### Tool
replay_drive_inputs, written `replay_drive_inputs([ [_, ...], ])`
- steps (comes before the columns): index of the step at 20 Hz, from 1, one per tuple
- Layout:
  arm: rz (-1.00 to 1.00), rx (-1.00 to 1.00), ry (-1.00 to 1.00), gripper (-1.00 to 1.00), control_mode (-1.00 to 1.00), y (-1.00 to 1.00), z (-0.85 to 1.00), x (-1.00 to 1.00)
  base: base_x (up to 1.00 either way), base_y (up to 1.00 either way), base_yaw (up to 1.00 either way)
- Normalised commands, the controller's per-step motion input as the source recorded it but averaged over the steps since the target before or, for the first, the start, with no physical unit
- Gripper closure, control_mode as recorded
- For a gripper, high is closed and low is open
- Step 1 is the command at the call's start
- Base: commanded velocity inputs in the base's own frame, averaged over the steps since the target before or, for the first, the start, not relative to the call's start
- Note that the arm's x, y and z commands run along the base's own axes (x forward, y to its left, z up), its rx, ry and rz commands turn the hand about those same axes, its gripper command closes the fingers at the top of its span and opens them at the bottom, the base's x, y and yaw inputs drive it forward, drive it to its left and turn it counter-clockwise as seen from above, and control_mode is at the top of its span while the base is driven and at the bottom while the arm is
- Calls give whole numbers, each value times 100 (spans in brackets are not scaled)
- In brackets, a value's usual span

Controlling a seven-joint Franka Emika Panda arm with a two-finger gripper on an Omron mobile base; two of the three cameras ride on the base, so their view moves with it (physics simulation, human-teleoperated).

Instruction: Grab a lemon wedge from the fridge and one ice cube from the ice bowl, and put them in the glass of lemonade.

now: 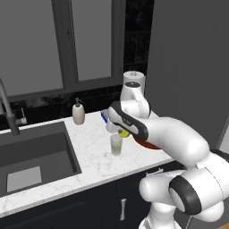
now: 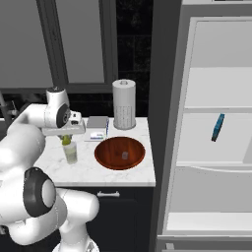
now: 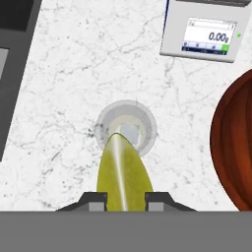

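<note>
One wedge (image 3: 123,172) sits between the two fingertips of the gripper (image 3: 126,198), which is closed on it, so the lemon is already out of the fridge (image 2: 206,147) and in the hand. The relation that matters now is vertical: in the hand view the glass (image 3: 126,129) lies directly ahead of the gripper, along its pointing direction, and the tip of the wedge reaches to the round mouth of the glass. The long axis of the wedge runs along the gripper axis, from the fingers toward the glass, so it points down into the opening and not across it. In the left base view the wedge (image 1: 124,132) is just above the rim of the glass (image 1: 116,145), and in the right base view the same order shows, wedge (image 2: 65,141) over glass (image 2: 71,152). I cannot tell if the tip already touches the rim or the liquid. A small pale square shows inside the glass, maybe an ice cube, but this is not sure. The bowl (image 2: 119,152) stands near the glass on the counter (image 1: 89,152), on its fridge side, with one small cube in it. My judgement is that the next move is to bring the wedge over and down to the mouth of the glass, then open the fingers, and the wedge should fall in.
</note>
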Motion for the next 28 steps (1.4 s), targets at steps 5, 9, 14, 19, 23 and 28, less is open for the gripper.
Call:
replay_drive_inputs([
  [5, 0, 0, 0, 100, -100, 1, 0, 1, 0, 0, 0],
  [9, 0, 0, 0, 100, -100, 0, 0, 26, 0, 0, 0],
  [14, 0, 0, -1, 100, -100, 0, 0, 32, 0, 0, 0],
  [19, 0, 0, -9, 100, -100, 2, -6, 8, 0, 0, 0],
  [23, 0, 1, 0, 100, -100, 21, -32, 0, 0, 0, 0],
  [28, 0, 5, -6, 100, -100, 21, -38, 0, 0, 0, 0],
])
